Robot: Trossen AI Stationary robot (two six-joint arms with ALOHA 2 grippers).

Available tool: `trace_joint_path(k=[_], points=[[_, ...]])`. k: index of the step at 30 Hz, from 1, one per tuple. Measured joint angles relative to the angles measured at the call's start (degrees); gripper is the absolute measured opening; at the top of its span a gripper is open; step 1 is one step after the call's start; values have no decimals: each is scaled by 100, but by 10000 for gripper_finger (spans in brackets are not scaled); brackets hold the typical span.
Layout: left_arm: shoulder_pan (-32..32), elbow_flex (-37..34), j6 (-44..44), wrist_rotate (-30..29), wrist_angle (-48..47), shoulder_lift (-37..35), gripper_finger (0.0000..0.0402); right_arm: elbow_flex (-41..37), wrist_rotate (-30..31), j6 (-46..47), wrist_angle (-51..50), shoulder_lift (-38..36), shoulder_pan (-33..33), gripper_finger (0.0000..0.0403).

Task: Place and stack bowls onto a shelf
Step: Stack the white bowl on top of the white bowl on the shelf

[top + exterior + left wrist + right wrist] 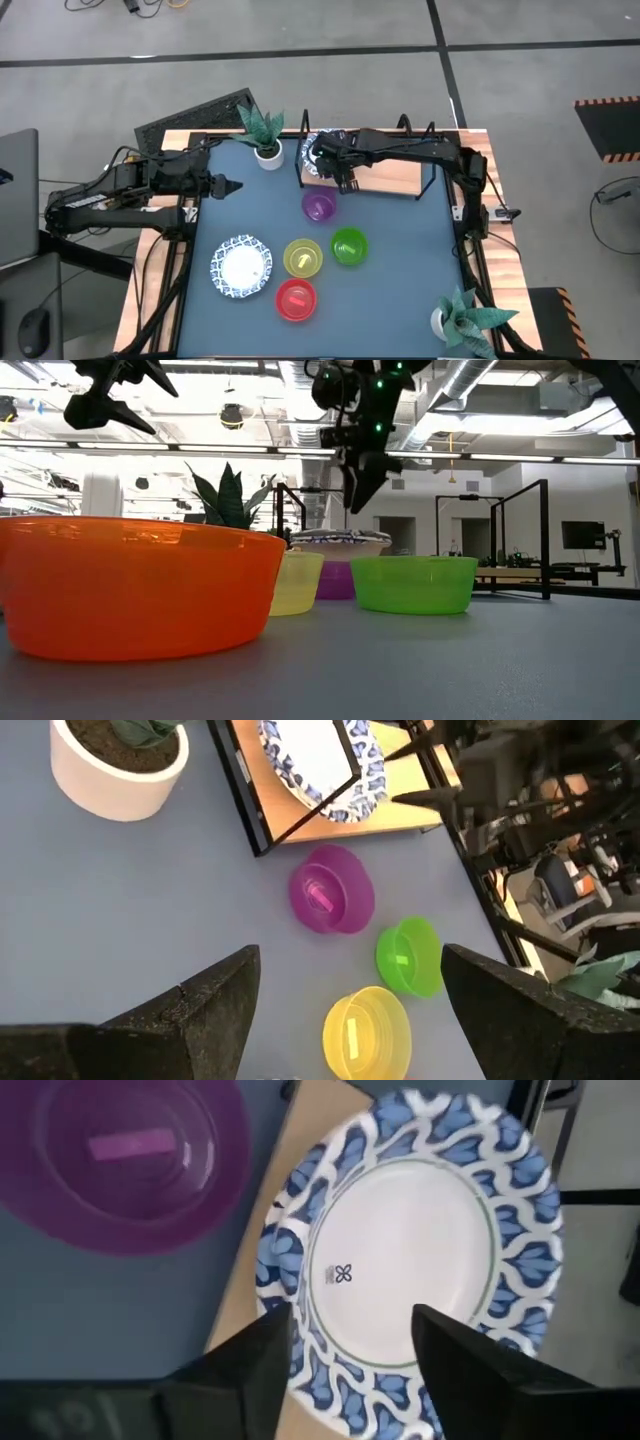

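The blue worktop [390, 300] carries a light wooden shelf on a black wire frame [385, 178] at its far edge, right of centre. One wide white plate with a blue patterned rim [408, 1260] rests on the left end of the shelf board. A second blue-rimmed white plate [241, 266] lies on the worktop at near left. Four small plain bowls stand on the worktop: the purple bowl [318, 206] just in front of the shelf's left end, the green bowl [348, 246] to the right and nearer, the yellow bowl [303, 257] beside the green one, and the red bowl [295, 299] nearest the front edge. A white pot with a spiky green plant [266, 152] stands just left of the shelf; a second potted plant [452, 320] occupies the near right corner.

The right gripper [350, 1342] hangs above the plate on the shelf, fingers parted and holding nothing. The left gripper [350, 990] waits above the far left of the worktop, fingers spread wide and empty
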Motion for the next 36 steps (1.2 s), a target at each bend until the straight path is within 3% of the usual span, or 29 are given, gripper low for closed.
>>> trace_joint_path(k=[5,10,16,24,36], points=[[-74,2,152,632,-460,109,295,524,-202,271,-664,-51,113,244],[-604,2,-159,1076,-1383,562,295,910,-594,737,-919,-345,382,243],[-1673,-2,-342,919,-1841,1251,295,926,-604,1109,-917,-726,641,243],[-2751,-54,541,591,-1717,1888,295,928,-605,1403,-1099,-893,814,243],[-2905,-2029,37,698,-294,1727,295,926,-606,1470,-1199,-892,951,242]])
